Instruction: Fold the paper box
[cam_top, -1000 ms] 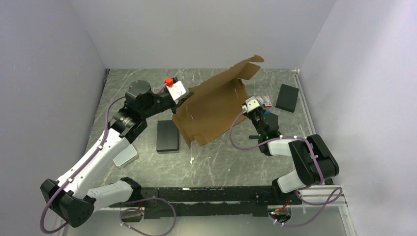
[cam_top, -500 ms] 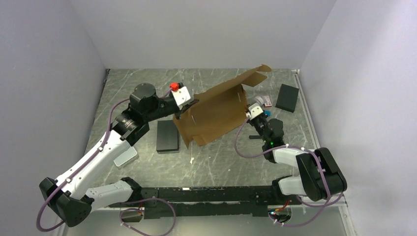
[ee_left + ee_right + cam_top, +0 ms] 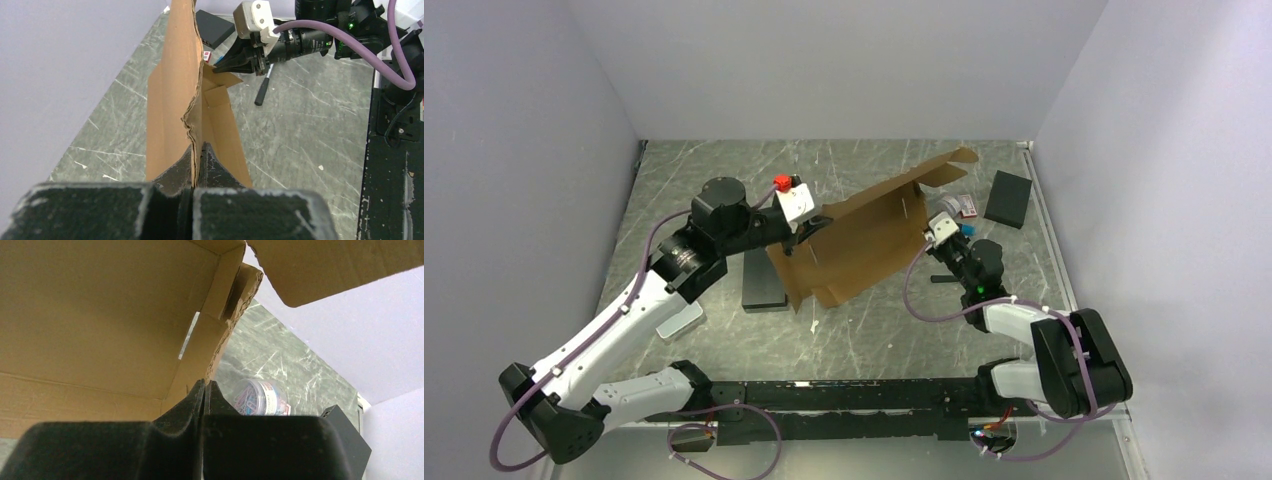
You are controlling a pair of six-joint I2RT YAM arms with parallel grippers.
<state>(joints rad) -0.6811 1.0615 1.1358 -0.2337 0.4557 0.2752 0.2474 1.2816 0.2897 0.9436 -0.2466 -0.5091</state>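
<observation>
Seen from above, the paper box (image 3: 869,235) sits in the middle of the frame, a half-open brown sheet tilted up on edge with one flap poking toward the upper right. The left gripper (image 3: 809,228) meets its left edge and the right gripper (image 3: 932,232) its right edge. Only the wrist views show the grips. The left wrist view has both fingers closed tight on the ragged cardboard edge at lower centre, with the right gripper pinching a small flap at upper centre. The right wrist view shows those jaws clamped on that flap. Beyond it, a clear tub of paper clips (image 3: 260,397) and a black block (image 3: 345,432) stand on the table (image 3: 280,355).
</observation>
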